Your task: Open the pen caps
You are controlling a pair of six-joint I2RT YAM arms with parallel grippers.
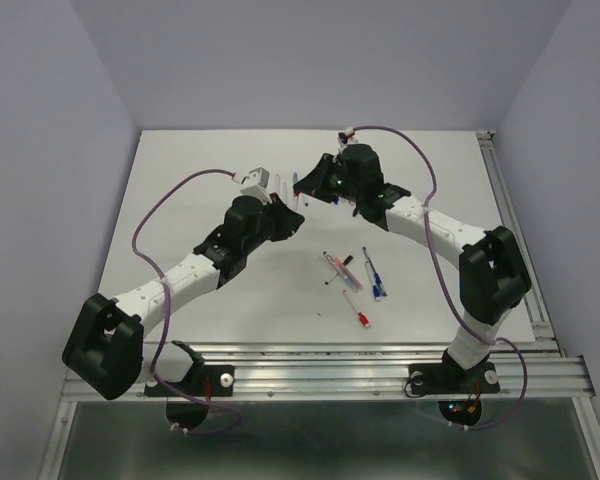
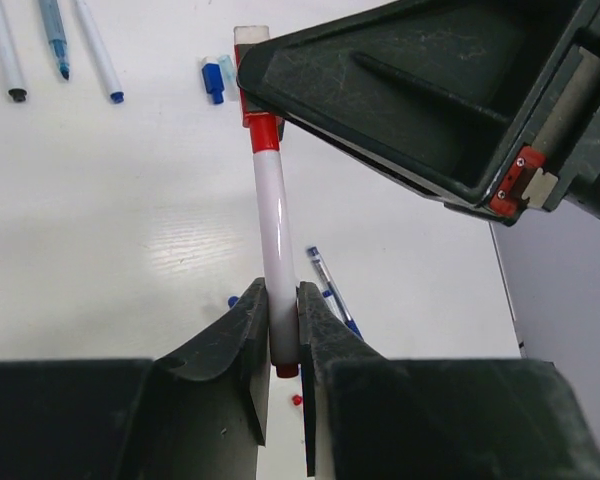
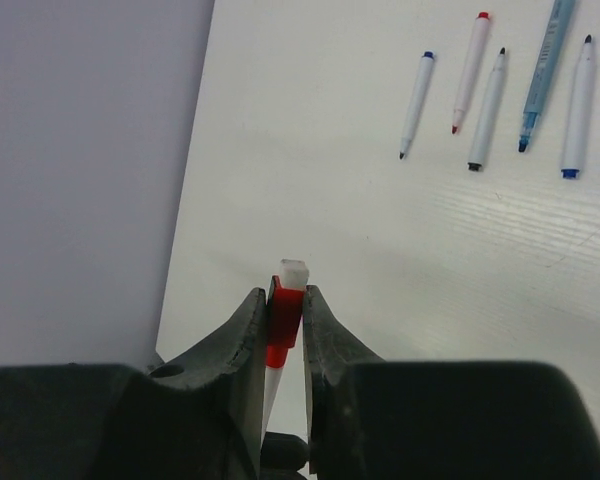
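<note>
A white pen barrel point(image 2: 273, 220) with a red pen cap point(image 2: 262, 128) on its far end is held in the air between both grippers. My left gripper point(image 2: 282, 305) is shut on the lower end of the barrel. My right gripper point(image 3: 285, 300) is shut on the red cap point(image 3: 284, 318), whose clear tip sticks out past the fingers. In the top view the left gripper point(image 1: 292, 212) and the right gripper point(image 1: 302, 186) meet at the back middle of the table. A loose blue cap point(image 2: 213, 80) lies on the table beyond the pen.
Several uncapped pens point(image 3: 490, 110) lie in a row at the back of the white table; they also show in the left wrist view point(image 2: 55, 40). More pens point(image 1: 352, 275) lie scattered at the middle right. A metal rail point(image 1: 515, 230) runs along the right edge.
</note>
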